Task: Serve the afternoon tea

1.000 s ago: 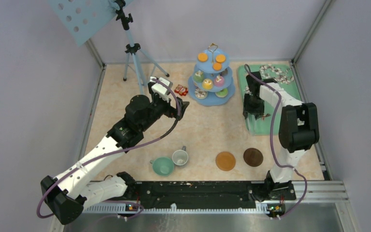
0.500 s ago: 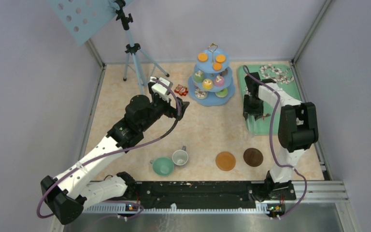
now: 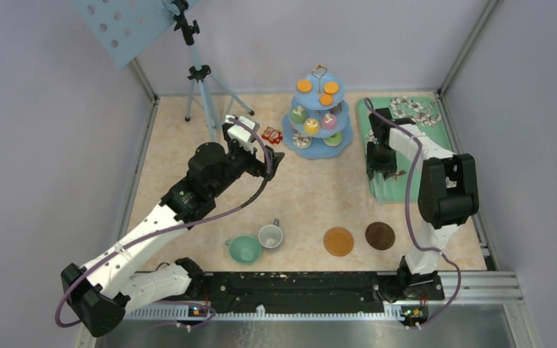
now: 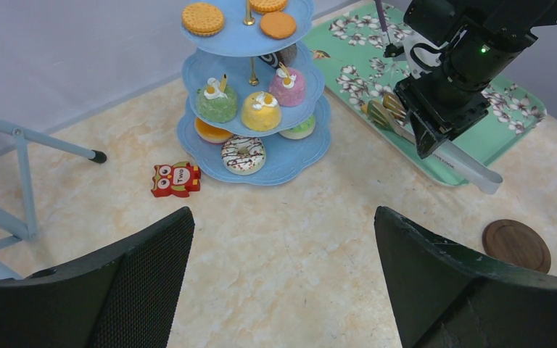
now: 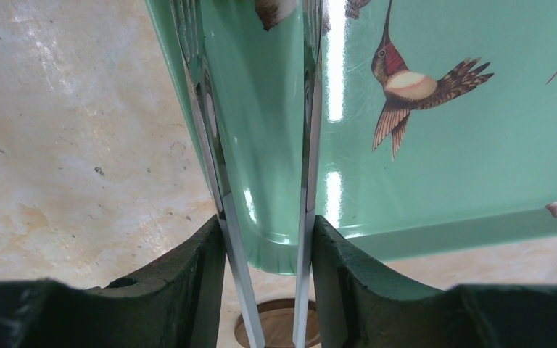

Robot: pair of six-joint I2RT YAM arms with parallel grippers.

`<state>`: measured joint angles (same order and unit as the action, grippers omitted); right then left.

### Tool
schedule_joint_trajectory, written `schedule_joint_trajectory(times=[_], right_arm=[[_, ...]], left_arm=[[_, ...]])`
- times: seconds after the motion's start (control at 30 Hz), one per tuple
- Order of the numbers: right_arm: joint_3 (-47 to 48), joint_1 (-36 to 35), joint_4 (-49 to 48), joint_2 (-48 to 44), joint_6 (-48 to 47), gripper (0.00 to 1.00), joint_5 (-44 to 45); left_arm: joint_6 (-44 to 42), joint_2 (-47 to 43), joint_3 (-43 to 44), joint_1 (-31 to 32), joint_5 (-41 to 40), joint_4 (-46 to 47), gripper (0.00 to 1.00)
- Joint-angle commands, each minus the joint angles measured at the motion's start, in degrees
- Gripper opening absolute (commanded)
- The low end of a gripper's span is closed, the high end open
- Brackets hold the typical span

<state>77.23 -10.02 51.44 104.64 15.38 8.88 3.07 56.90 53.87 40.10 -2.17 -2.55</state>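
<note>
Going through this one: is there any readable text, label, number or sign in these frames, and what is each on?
"Two": on the front of the small red owl lying beside the stand, read from the left wrist view.
In the top view the same owl is too small to read.
No other words, brands, numbers or signs can be read on anything else in view.

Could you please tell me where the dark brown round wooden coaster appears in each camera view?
Top external: dark brown round wooden coaster, lower right, right of the orange-brown coaster.
Left wrist: bottom right corner.
Right wrist: bottom centre, partly hidden.
Shared landmark: the green floral tray.
</note>
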Motion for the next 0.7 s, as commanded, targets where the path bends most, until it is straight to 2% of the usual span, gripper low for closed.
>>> schedule_joint_trajectory(times=[0.0,0.43,0.67], right_arm=[[2.0,0.8,0.2,-2.0,-1.9,0.00,-1.8],[-1.6,9.7,-5.5,-8.0,-0.1,0.00,-20.0],[-7.7,19.0,-10.9,-11.4,1.9,0.00,-34.4]], left_arm=[[0.4,-0.1,0.0,-0.3,0.5,2.8,0.99],[0.4,0.0,0.0,-0.3,0.5,2.8,0.99],[0.5,0.1,0.0,-0.3,0.7,2.8,0.99]])
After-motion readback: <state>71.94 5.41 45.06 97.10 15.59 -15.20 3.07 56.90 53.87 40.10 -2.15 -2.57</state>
